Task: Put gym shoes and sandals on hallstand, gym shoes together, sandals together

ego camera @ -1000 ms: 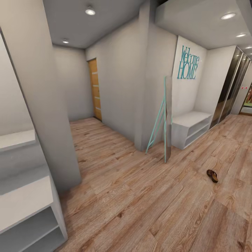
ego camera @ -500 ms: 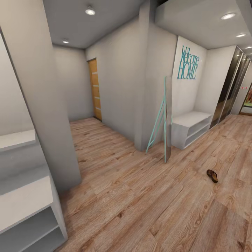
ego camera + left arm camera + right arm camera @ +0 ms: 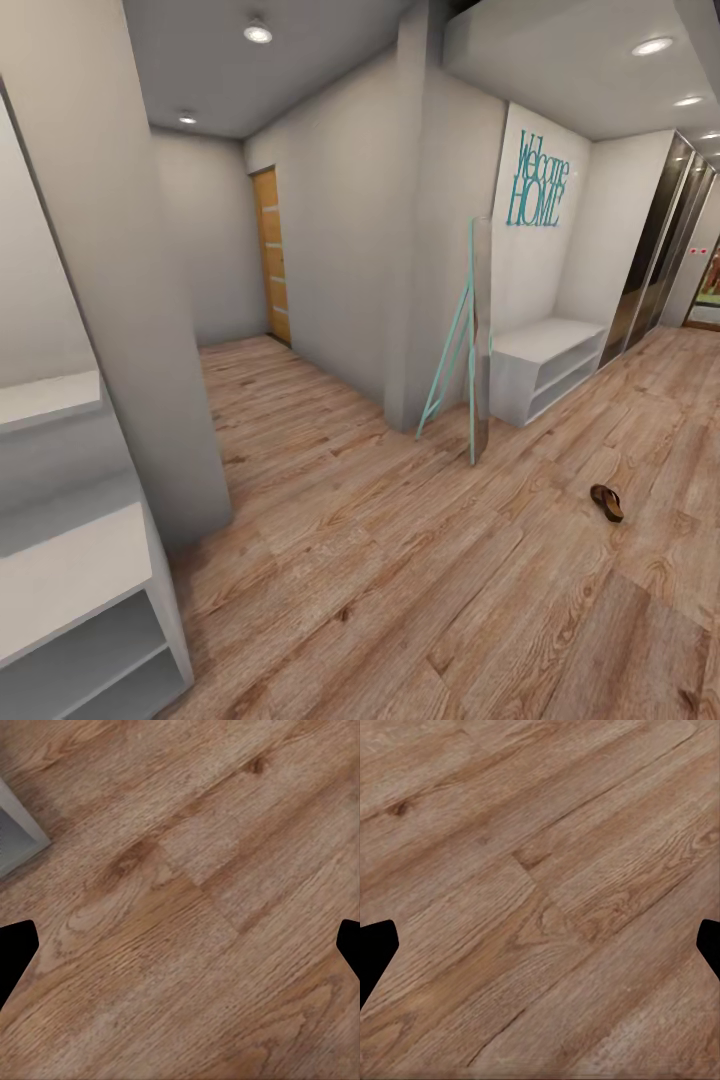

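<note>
One brown sandal (image 3: pixel 606 502) lies on the wood-plank corridor floor (image 3: pixel 400 560) at the right of the head view. The gym shoes are out of view. The hallstand (image 3: pixel 70 570) stands at the left edge, a white bench with open shelf levels and a floating shelf (image 3: pixel 45 398) above it. My left gripper (image 3: pixel 180 949) hangs open over bare floor, its dark fingertips (image 3: pixel 15 952) wide apart with nothing between them. My right gripper (image 3: pixel 540 949) is open over bare planks in the same way.
A shorter white two-shelf bench (image 3: pixel 545 365) stands under a teal "Welcome HOME" sign. A teal-framed standing mirror (image 3: pixel 470 350) leans by the wall corner. A grey pillar (image 3: pixel 140 330) rises beside the hallstand. A wooden door (image 3: pixel 270 255) closes the far hallway. A grey-white corner (image 3: pixel 15 832) shows in the left wrist view.
</note>
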Tool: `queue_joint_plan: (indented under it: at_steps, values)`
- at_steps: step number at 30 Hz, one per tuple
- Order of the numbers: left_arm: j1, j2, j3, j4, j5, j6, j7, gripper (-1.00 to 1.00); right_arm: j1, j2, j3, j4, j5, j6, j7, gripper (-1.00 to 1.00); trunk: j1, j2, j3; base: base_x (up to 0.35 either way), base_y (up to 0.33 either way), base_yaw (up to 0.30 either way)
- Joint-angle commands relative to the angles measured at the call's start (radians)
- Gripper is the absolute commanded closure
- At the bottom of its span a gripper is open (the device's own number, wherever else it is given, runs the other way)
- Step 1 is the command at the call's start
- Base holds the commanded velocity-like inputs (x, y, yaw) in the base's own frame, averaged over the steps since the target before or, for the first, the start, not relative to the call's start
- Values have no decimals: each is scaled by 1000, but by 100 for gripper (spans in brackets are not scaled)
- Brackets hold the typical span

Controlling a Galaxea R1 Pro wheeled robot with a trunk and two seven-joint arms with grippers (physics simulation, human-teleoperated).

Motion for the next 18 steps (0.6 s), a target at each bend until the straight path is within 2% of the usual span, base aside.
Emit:
queue_joint_plan:
  at_steps: [1,9,18]
  values:
    - [-1,2,-1,1,1,-5,-1,-100,-1,0,-1,2,0,-3,-1,-100,0,-1,-1,0,0,0]
    - [-2,9,7,1,7,-9,1,-100,-1,1,-1,6,-1,-4,-4,-100,0,-1,-2,0,0,18]
    - [-2,14,9,1,6,-11,11,-100,-1,1,-1,8,-1,-4,-5,-100,0,-1,-9,0,0,152]
